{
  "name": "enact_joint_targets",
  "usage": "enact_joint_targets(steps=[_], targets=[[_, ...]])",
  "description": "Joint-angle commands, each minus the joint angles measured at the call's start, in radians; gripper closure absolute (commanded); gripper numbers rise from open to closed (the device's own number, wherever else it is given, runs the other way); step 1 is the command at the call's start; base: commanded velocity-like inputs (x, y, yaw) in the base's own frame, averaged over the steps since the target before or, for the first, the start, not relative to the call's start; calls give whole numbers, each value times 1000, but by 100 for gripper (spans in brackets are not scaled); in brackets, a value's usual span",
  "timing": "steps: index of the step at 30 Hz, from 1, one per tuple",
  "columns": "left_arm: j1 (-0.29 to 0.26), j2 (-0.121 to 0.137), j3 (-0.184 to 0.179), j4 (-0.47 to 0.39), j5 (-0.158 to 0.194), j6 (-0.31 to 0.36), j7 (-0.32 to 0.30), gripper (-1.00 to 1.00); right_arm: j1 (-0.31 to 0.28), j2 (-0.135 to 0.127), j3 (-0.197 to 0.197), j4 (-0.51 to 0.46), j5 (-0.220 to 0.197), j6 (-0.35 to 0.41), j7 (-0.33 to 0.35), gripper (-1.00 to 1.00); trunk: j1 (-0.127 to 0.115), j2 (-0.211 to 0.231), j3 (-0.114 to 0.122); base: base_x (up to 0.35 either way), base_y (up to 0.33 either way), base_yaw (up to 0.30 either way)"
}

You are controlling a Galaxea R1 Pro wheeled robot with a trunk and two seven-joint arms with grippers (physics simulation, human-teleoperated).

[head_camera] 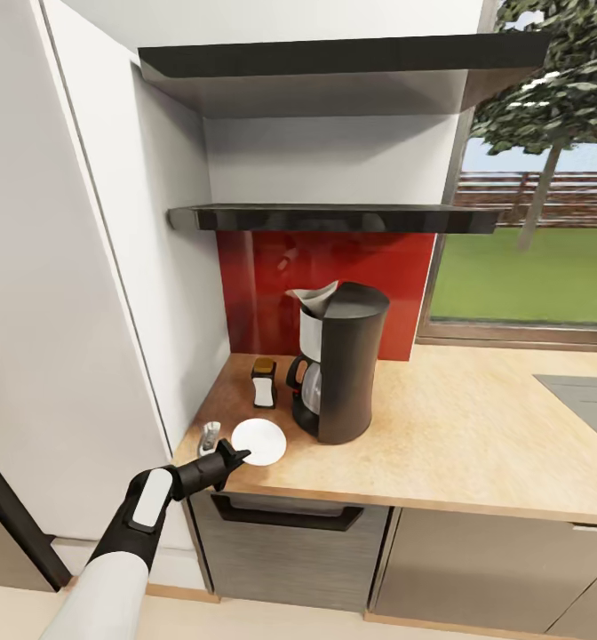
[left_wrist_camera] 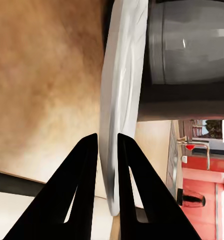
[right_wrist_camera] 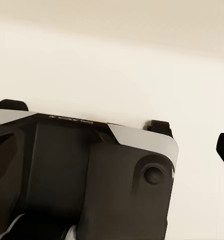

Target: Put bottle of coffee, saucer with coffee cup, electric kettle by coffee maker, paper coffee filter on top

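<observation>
Left gripper (head_camera: 238,457): at the counter's front edge, its black fingers (left_wrist_camera: 82,175) nearly closed on the near rim of the saucer, one above and one below, as the left wrist view shows.
Saucer (head_camera: 260,442): a small white plate at the front left of the kitchen countertop, just beside the coffee maker's base; whether it lies flat on the wood or is slightly raised cannot be told.
Small metallic object (head_camera: 209,436): stands near the counter's left corner, just beside the saucer; too small to identify.
Kitchen countertop (head_camera: 476,444): light wood over grey cabinet fronts, running right toward a window.
Coffee maker (head_camera: 343,364): tall dark-grey cylinder upright on the counter, glass carafe with black handle facing the left wall.
Paper coffee filter (head_camera: 316,294): white pointed cone sitting on top of the coffee maker, at its left edge.
Bottle of coffee (head_camera: 263,382): white label, brown upper part, upright on the counter behind the saucer, just left of the carafe.
Red backsplash (head_camera: 334,267): glossy panel behind the machine.
Kitchen shelf (head_camera: 334,216): thin black board on the wall above the backsplash, a like board higher up.
Right gripper: state cannot be told; the right wrist view shows a dark robot part with a grey panel against a pale surface.
</observation>
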Motion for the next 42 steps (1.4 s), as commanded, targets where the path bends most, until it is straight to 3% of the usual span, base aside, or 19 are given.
enact_joint_targets(steps=[1,12,20,42], targets=[[-1,-2,6,-1,-5,8,-2,100,-1,0,8,-1,-10,5,2,-100,1,-2,-2,16,-21,0],[-1,-3,6,2,-6,8,1,100,0,2,9,-1,-10,5,3,-100,1,-2,-2,70,-29,0],[-4,-1,11,96,-3,8,1,100,1,3,8,-1,-10,5,3,-100,1,-2,-2,4,-2,0],[-9,-2,11,101,2,8,0,100,1,2,9,-1,-10,5,3,-100,1,-2,-2,58,0,0]])
